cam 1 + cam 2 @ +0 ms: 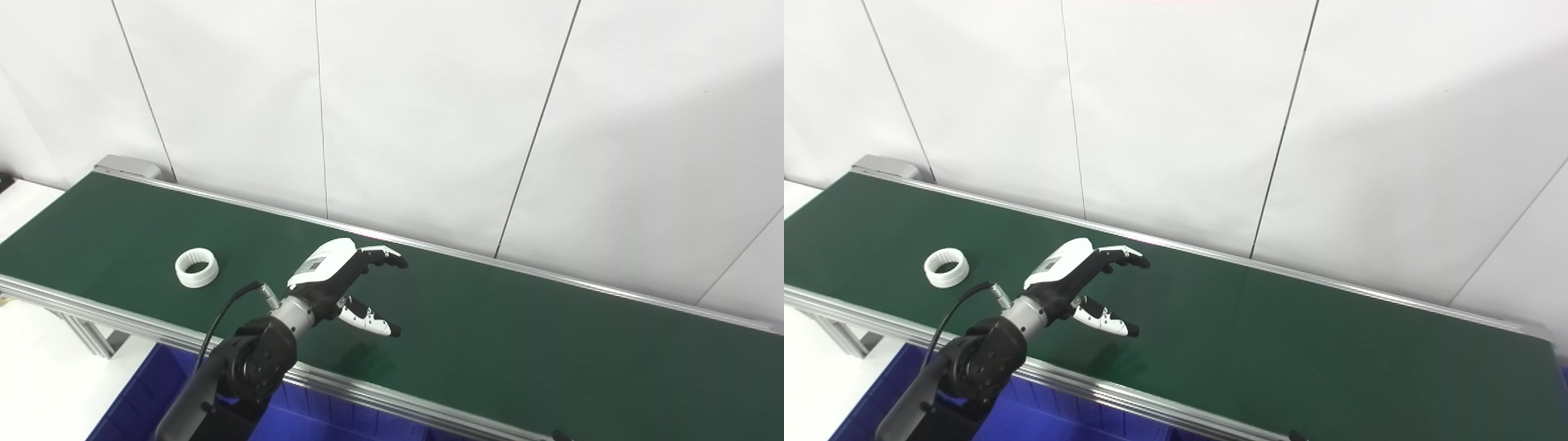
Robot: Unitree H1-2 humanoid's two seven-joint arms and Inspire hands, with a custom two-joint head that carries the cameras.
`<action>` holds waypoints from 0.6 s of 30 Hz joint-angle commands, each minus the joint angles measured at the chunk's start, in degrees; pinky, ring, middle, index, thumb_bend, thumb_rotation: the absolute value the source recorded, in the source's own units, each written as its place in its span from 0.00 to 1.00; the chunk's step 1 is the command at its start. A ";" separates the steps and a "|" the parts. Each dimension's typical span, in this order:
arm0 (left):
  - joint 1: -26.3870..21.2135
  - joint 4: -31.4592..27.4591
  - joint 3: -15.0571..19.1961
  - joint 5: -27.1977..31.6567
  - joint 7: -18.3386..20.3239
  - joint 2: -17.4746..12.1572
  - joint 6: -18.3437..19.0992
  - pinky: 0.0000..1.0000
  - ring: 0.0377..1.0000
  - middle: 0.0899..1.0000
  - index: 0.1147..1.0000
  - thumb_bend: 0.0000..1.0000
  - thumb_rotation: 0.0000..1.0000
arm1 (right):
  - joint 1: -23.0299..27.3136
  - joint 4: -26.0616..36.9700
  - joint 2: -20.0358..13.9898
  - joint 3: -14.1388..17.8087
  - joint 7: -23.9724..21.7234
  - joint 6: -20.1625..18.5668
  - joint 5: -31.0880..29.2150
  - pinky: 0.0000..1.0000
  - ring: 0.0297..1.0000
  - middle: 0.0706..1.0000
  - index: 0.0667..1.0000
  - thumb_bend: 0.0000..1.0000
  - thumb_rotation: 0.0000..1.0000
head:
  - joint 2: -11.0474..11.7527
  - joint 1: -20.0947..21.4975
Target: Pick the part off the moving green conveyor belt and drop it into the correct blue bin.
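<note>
Nearest the viewer, a blue bin [141,398] sits below the near rail of the conveyor. Above it, the left hand [343,282] reaches out over the green conveyor belt [520,343], its fingers [383,256] spread wide from the thumb and holding nothing. The part [196,267], a white ribbed ring, lies flat on the belt to the left of the hand, well apart from it. A white panelled wall [429,122] stands behind.

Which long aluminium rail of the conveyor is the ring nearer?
The near rail, the one by the blue bin. The white ribbed plastic ring lies on the green belt closer to it than to the wall-side rail.
</note>
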State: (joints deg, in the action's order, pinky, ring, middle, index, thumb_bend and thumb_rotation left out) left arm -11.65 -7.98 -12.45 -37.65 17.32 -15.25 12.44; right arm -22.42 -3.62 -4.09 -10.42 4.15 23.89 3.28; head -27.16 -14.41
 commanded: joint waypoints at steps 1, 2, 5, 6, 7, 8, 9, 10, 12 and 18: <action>-2.78 0.51 -0.49 -1.19 -0.12 -1.35 0.36 0.76 0.83 0.80 0.74 0.85 0.14 | 0.55 0.84 0.26 0.10 0.18 3.03 -0.08 0.65 0.75 0.79 0.85 0.28 0.65 | 0.02 0.12; -3.00 1.14 -0.71 -1.35 -0.13 -1.54 0.37 0.76 0.83 0.81 0.74 0.85 0.12 | 0.59 0.81 0.23 0.11 0.17 3.02 -0.03 0.65 0.75 0.79 0.85 0.29 0.66 | 0.02 0.12; -3.85 3.86 -1.40 -1.98 -0.40 -1.90 0.54 0.78 0.84 0.81 0.75 0.85 0.10 | 0.70 0.79 0.22 0.17 -0.16 3.03 -0.54 0.65 0.75 0.79 0.85 0.30 0.65 | 0.07 0.17; -4.08 4.88 -1.54 -1.88 -0.76 -1.96 0.20 0.77 0.83 0.81 0.74 0.86 0.09 | 0.71 0.79 0.30 0.25 -0.17 3.03 -0.73 0.65 0.75 0.79 0.85 0.30 0.64 | 0.01 0.21; -4.23 5.51 -1.64 -1.74 -1.05 -1.99 -0.07 0.76 0.83 0.81 0.74 0.86 0.08 | 0.72 0.78 0.35 0.32 -0.17 3.03 -0.84 0.64 0.74 0.79 0.85 0.30 0.63 | 0.08 0.23; -4.46 6.29 -1.81 -1.68 -1.12 -2.01 -0.12 0.76 0.83 0.81 0.74 0.86 0.08 | 0.78 0.73 0.32 0.33 -0.06 3.03 -0.68 0.64 0.74 0.79 0.84 0.30 0.62 | 0.11 0.28; -4.70 7.09 -1.94 -1.62 -1.15 -2.00 -0.14 0.76 0.84 0.81 0.75 0.86 0.08 | 0.81 0.68 0.28 0.33 0.10 3.03 -0.34 0.64 0.74 0.79 0.85 0.30 0.63 | 0.11 0.28; -4.88 7.64 -2.05 -1.56 -1.17 -2.01 -0.16 0.77 0.84 0.82 0.75 0.85 0.08 | 0.84 0.65 0.23 0.31 0.21 3.03 -0.07 0.65 0.74 0.79 0.85 0.31 0.65 | 0.11 0.28; -5.39 9.33 -2.53 -1.94 -1.34 -2.01 -0.18 0.77 0.85 0.82 0.75 0.85 0.09 | 0.93 0.54 0.19 0.30 0.17 3.03 -0.05 0.65 0.75 0.79 0.85 0.32 0.66 | 0.11 0.30; -6.69 13.20 -4.48 -3.94 -1.97 -2.64 -0.34 0.75 0.85 0.83 0.76 0.85 0.10 | 0.81 0.71 0.12 0.18 0.36 3.03 0.11 0.64 0.74 0.79 0.85 0.32 0.66 | 0.04 0.10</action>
State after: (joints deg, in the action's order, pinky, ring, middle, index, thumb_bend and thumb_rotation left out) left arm -15.63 5.54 -17.11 -40.57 17.43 -16.78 13.04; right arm -21.79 -3.98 -4.16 -10.32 4.18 23.89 3.27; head -27.07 -14.24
